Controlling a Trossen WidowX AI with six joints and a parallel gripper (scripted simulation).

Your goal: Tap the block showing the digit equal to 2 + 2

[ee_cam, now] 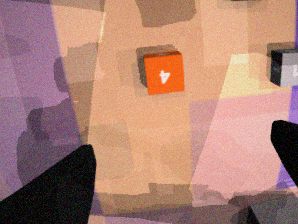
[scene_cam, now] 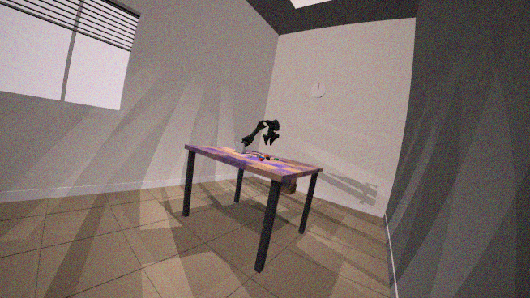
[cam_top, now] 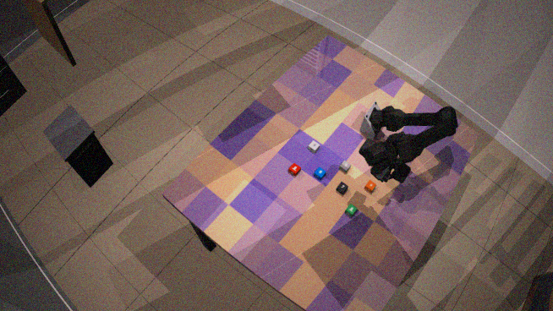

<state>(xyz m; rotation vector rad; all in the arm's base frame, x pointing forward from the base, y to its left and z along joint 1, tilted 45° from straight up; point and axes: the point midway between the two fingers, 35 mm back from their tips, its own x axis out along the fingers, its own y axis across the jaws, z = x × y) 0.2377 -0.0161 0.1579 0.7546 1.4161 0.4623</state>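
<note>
The gripper (cam_top: 388, 172) hangs above the orange block (cam_top: 370, 186) (digit 4 on top), fingers spread wide, holding nothing.

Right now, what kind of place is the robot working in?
Likely a plain indoor room: a table on a tiled floor, bare walls with a blinded window and a small wall clock.

On your patchwork purple-and-tan table top (cam_top: 237, 220), the small orange cube block (cam_top: 370, 186) sits just right of the black cube block (cam_top: 342, 188), with the green cube block (cam_top: 351, 210) nearer you, between them.
</note>
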